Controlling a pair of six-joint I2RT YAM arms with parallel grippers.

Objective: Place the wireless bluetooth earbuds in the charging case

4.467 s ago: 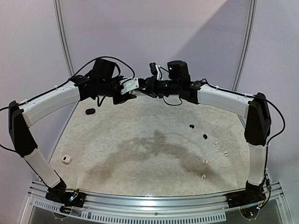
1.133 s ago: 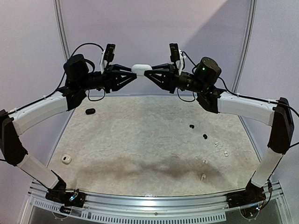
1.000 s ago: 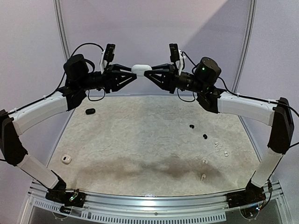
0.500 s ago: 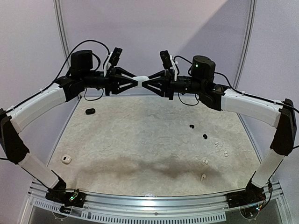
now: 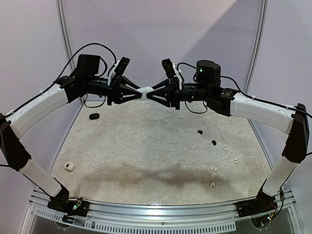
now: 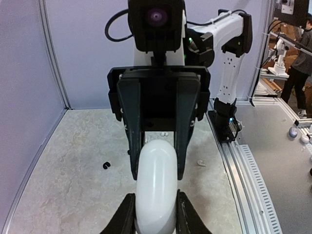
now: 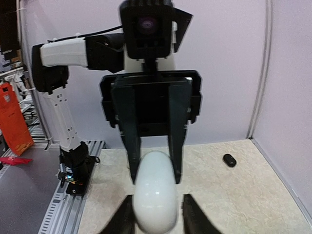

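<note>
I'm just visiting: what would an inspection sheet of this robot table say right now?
Surface: pale mottled tabletop.
Job's things: white case held in mid-air; two black earbuds, four white earbuds loose at right.
Clutter: black case, small white item at left.
Grippers: left gripper and right gripper shut on the white case from opposite ends.
Cables: black cable loops above left arm.
Surroundings: lilac walls, metal rail at near edge.

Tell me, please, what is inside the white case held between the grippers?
Its inside is hidden: the white case is closed, a smooth shell pinched between left gripper and right gripper.
</note>
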